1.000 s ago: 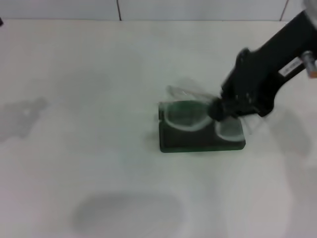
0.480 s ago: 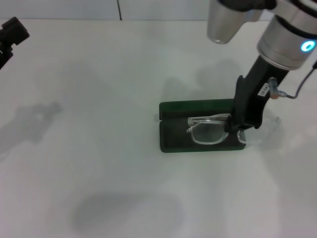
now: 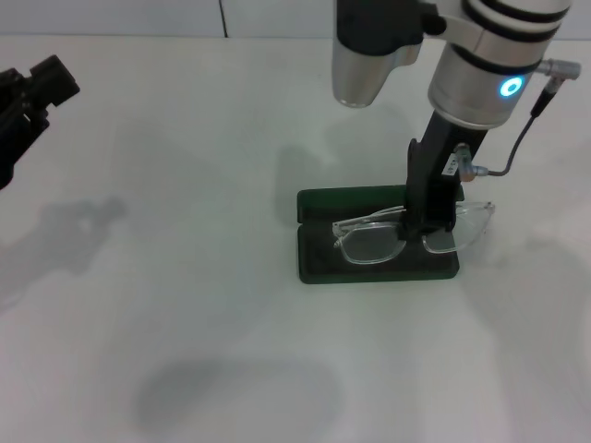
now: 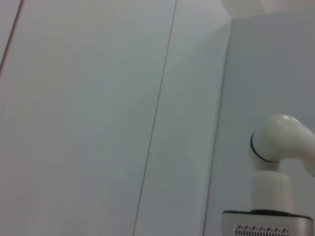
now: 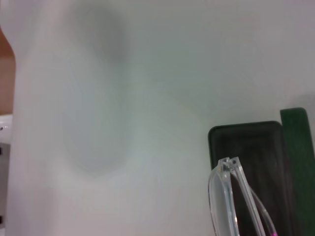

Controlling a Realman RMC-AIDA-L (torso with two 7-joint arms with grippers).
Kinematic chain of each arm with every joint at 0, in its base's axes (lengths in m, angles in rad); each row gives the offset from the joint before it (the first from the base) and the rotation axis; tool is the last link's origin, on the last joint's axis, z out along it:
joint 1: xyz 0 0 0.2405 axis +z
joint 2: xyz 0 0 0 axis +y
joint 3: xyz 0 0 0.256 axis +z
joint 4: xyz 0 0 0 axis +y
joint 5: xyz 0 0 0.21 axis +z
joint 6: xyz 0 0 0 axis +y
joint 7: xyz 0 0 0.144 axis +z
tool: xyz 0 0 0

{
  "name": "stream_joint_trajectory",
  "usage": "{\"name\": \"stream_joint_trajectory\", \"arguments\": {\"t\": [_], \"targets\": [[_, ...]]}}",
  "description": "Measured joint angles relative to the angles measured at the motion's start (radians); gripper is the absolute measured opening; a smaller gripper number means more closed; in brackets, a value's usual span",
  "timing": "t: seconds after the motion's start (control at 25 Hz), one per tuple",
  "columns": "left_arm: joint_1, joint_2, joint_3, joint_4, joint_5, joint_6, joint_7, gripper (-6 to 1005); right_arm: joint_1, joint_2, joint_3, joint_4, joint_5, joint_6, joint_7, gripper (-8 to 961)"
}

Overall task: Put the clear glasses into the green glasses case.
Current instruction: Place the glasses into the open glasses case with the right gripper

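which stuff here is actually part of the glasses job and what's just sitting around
Part of the job:
clear glasses, held over the case
green glasses case, lying open on the table
right gripper, shut on the glasses at their middle

Not part of it:
left gripper, moving slowly at the far left edge
white table

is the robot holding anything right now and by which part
Yes: the right gripper holds the clear glasses at the bridge, jaws closed.
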Motion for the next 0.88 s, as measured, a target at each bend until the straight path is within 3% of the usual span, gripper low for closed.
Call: {"name": "stream_joint_trajectory", "arguments": {"t": [0.88], "targets": [[0.003,-0.002,-0.005,-0.054,0.018,0.001,0.062,83,0.011,0.000,-0.054,0.123,0.072,0.154,-0.043,48]]}}
